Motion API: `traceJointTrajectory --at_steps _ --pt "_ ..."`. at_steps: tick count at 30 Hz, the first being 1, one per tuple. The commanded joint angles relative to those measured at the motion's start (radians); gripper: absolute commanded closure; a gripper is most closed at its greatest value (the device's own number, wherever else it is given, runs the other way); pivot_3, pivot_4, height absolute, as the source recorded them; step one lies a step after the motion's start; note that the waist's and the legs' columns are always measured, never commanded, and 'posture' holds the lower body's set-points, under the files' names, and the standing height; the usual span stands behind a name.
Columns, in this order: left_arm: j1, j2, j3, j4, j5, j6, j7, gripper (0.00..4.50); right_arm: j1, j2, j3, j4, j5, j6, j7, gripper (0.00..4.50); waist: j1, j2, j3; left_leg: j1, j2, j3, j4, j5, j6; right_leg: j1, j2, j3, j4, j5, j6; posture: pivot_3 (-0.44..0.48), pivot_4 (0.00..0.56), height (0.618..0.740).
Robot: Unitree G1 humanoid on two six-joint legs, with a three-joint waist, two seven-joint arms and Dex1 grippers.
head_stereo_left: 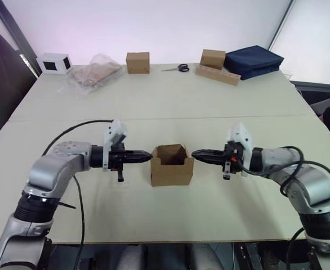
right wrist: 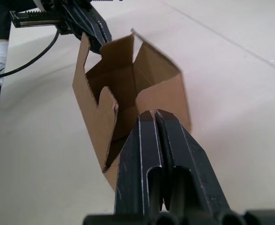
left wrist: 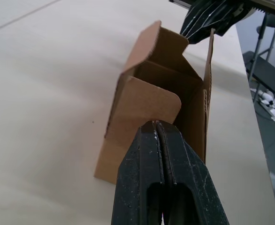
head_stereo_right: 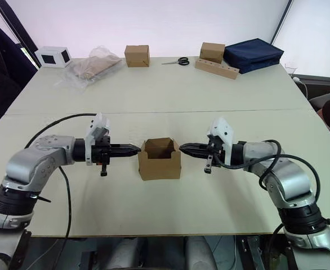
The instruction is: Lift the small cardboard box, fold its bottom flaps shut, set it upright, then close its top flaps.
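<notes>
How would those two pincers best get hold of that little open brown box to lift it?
Likely by its two opposite side walls: the small cardboard box stands upright and open-topped, with the left gripper and right gripper already level at either side.

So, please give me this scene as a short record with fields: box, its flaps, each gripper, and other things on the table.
box: small cardboard box, upright on the table
top flaps: open
left gripper: shut, tip at box's left flap
right gripper: shut, tip at box's right flap
far edge: white box, plastic-wrapped stack, scissors, navy bag
</notes>
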Motion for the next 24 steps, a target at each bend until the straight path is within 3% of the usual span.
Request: traceJointTrajectory --at_steps 1,16,24 --pt "-0.008 -0.003 -0.017 0.006 0.019 -0.039 -0.011 4.48 -0.026 0.009 0.004 -0.006 -0.006 -0.026 0.009 4.50 0.000 0.000 0.000 0.000 0.000 0.000 0.000 0.000 0.000 0.000 0.000 0.000 0.000 0.000 0.000 0.000 0.150 0.740" --pt "-0.035 -0.040 -0.071 0.046 0.079 -0.097 0.001 4.48 -0.049 0.034 0.062 -0.019 -0.013 -0.001 0.018 4.50 0.000 0.000 0.000 0.000 0.000 0.000 0.000 0.000 0.000 0.000 0.000 0.000 0.000 0.000 0.000 0.000 0.150 0.740" --pt "-0.037 -0.045 -0.074 0.034 0.092 -0.096 0.004 4.48 -0.068 0.040 0.107 0.059 -0.062 -0.024 0.039 4.50 0.000 0.000 0.000 0.000 0.000 0.000 0.000 0.000 0.000 0.000 0.000 0.000 0.000 0.000 0.000 0.000 0.150 0.740"
